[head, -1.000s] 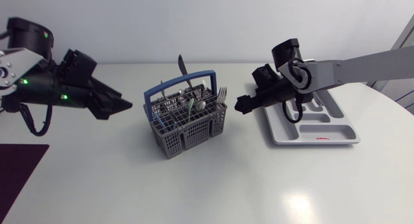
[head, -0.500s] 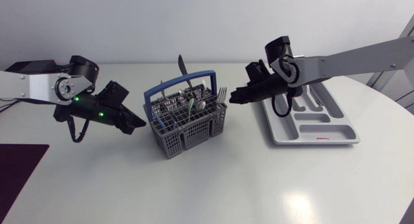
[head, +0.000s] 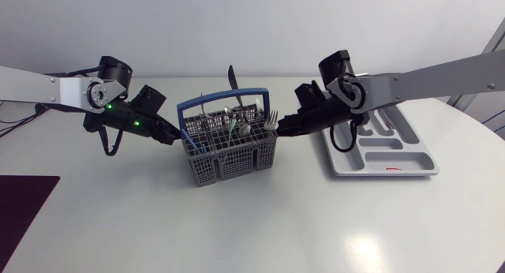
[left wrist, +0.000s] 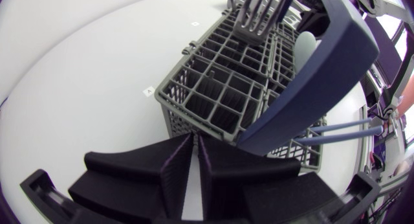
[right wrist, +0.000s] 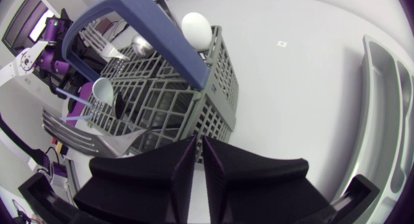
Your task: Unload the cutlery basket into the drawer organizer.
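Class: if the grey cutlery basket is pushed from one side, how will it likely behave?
The cutlery basket probably slides, not rolls: its flat base sits on the smooth table. Its mesh walls look rigid and should keep shape. The tall knife standing in it might make a high push tip it.

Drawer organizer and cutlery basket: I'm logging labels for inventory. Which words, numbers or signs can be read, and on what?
None can be read.
Drawer organizer: a small red mark on its near rim, too small to read.
Cutlery basket: no print shows.
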